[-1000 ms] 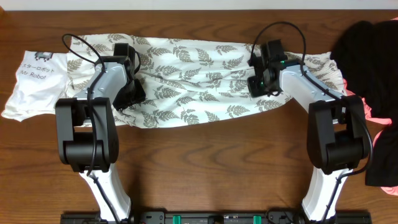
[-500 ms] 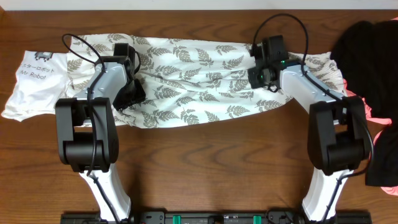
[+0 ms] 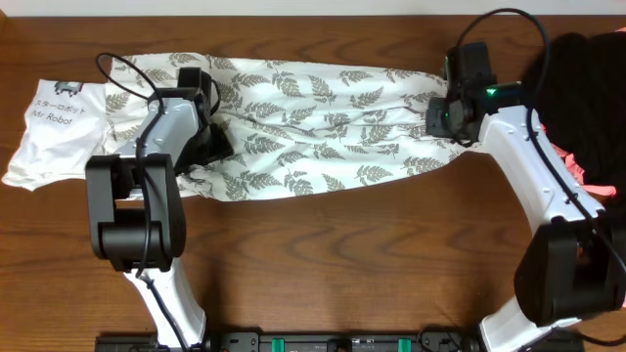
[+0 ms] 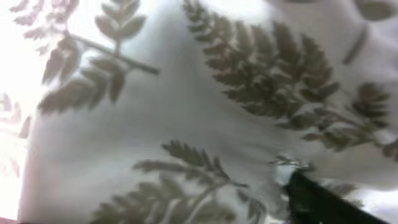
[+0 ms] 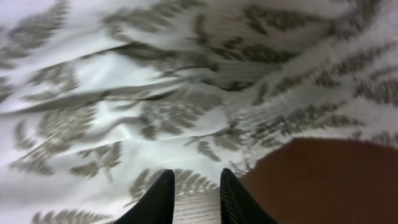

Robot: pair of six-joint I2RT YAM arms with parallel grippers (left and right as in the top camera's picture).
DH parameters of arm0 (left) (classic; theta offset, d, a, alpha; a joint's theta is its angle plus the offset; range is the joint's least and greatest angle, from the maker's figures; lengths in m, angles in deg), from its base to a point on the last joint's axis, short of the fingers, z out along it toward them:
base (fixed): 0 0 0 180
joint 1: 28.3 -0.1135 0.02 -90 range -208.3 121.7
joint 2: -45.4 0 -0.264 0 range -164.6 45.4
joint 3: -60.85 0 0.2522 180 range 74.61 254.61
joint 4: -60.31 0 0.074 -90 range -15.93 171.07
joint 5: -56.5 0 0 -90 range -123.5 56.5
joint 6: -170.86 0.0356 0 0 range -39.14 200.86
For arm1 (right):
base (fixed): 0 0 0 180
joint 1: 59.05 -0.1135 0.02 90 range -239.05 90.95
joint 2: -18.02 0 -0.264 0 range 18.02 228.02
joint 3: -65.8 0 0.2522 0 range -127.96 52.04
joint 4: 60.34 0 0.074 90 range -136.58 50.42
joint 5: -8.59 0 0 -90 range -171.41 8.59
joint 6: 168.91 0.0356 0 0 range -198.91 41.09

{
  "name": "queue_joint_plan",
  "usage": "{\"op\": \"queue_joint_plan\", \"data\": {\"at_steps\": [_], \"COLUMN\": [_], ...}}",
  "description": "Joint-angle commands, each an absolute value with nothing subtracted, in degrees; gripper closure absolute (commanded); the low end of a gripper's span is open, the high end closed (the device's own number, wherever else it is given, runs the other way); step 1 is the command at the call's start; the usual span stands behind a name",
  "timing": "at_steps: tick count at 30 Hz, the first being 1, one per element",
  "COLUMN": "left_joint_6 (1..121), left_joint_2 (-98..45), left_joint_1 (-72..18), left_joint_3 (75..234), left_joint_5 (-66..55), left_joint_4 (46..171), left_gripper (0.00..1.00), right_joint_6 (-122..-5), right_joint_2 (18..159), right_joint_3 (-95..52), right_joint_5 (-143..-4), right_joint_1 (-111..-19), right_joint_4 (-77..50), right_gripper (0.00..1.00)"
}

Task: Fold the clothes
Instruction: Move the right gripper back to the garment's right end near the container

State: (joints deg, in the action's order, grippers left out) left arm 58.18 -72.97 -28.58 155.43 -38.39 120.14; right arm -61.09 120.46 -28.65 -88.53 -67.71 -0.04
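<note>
Brown wood-grain table [image 3: 313, 254] fills the overhead view, its bare front half giving room to work, and only a thin pale strip of the room beyond it shows. Across the back half lies the clothes [image 3: 313, 127], a long fern-print band stretched from left to right, creased along its middle and not yet folded. Its left end meets a white shirt [image 3: 54, 137], and a heap of black garments [image 3: 582, 88] with a pink one [image 3: 572, 171] sits just beside its right end. The right end effector [image 3: 442, 115] hangs over the right end; in its wrist view [image 5: 198, 199] the two fingers stand narrowly apart with pale cloth showing between them, and I cannot tell whether they pinch it. The left end effector [image 3: 213, 140] is low on the left part of the cloth; its wrist view shows one dark finger [image 4: 317, 199] against the print, so whether it is open or closed I cannot tell. The step in hand looks like taking a hold at each end. To do it well, each side should catch one edge only, at matching spots, lift together and carry the cloth over evenly, keeping the middle taut and catching neither the shirt nor the heap.
</note>
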Motion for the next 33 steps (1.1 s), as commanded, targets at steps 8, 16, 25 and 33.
{"op": "queue_joint_plan", "data": {"at_steps": [8, 16, 25, 33], "left_joint_6": [58.00, 58.00, 58.03, 58.03], "left_joint_2": [-77.38, -77.38, -77.38, -77.38], "left_joint_1": [-28.20, -28.20, -28.23, -28.20], "left_joint_3": [152.41, 152.41, 152.41, 152.41], "left_joint_5": [-37.14, -37.14, -37.14, -37.14], "left_joint_4": [119.66, 119.66, 119.68, 119.68], "left_gripper": [0.02, 0.02, 0.02, 0.02], "right_joint_6": [-48.09, -46.10, -45.66, -45.07], "right_joint_2": [124.92, 127.84, 132.28, 133.44], "right_joint_3": [-28.73, -28.71, -28.71, -28.71], "right_joint_5": [-90.27, -88.00, -88.07, -88.02], "right_joint_1": [-65.11, -65.11, -65.00, -65.00], "right_joint_4": [-1.00, -2.31, -5.70, -9.20], "right_gripper": [0.76, 0.73, 0.71, 0.71]}}
